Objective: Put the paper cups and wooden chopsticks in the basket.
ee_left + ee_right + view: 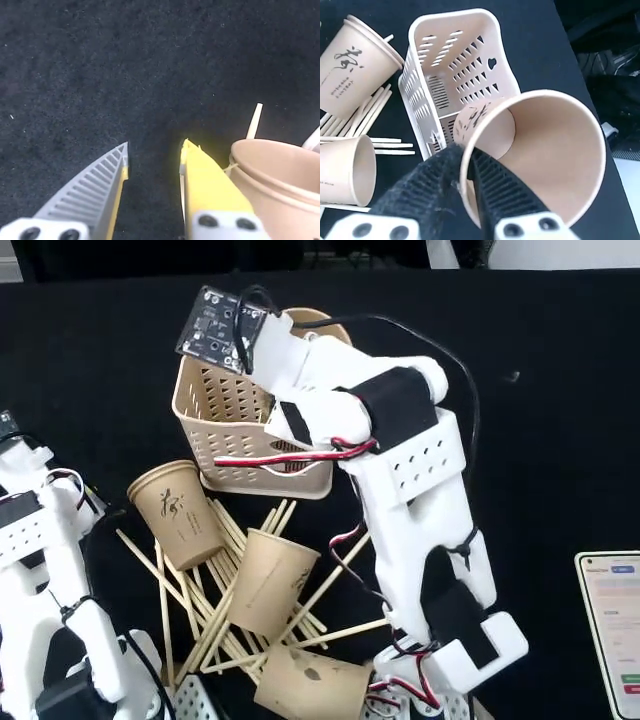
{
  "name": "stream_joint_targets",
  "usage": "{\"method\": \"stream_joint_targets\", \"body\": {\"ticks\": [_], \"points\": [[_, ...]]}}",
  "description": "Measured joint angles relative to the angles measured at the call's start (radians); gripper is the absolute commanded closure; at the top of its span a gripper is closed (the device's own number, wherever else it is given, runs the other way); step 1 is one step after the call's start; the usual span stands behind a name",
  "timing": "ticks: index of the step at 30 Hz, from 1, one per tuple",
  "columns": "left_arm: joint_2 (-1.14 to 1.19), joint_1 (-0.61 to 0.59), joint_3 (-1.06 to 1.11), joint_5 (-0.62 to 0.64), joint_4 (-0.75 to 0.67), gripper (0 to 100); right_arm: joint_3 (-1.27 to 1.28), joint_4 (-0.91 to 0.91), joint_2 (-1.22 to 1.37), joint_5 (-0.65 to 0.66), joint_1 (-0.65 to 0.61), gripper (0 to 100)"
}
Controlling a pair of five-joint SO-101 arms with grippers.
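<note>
The right tool (pixel 470 172) pinches a cup (pixel 545 150) by its rim, over the basket (pixel 215 400) at the upper middle of the high view. The cup hangs tilted, so on release it may catch the basket wall and roll onto the desk (pixel 560 360). The left tool (pixel 152 150) is open and empty.

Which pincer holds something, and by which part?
The right pincer grips a paper cup by its rim, one finger inside. The left pincer holds nothing.
</note>
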Motion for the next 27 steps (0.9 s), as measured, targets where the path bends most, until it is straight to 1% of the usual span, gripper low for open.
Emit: {"method": "stream_joint_targets", "body": {"ticks": [2,5,7,14,17,20,23,27], "points": [[0.000,0.000,0.000,0.000,0.000,83,0.000,0.000,0.000,0.002,0.012,93.2],[0.000,0.000,0.000,0.000,0.000,83,0.000,0.002,0.000,0.002,0.021,80.6],[0.000,0.000,0.000,0.000,0.000,83,0.000,0.003,0.000,0.003,0.020,76.3],[0.000,0.000,0.000,0.000,0.000,83,0.000,0.006,0.000,-0.002,0.020,75.8],[0.000,0.000,0.000,0.000,0.000,83,0.000,0.011,-0.026,-0.058,0.020,75.8],[0.000,0.000,0.000,0.000,0.000,83,0.021,0.011,-0.127,-0.126,0.020,75.9],[0.000,0.000,0.000,0.000,0.000,83,0.137,0.011,-0.261,-0.178,0.018,75.9],[0.000,0.000,0.000,0.000,0.000,83,0.419,0.011,-0.459,-0.245,0.018,75.9]]}}
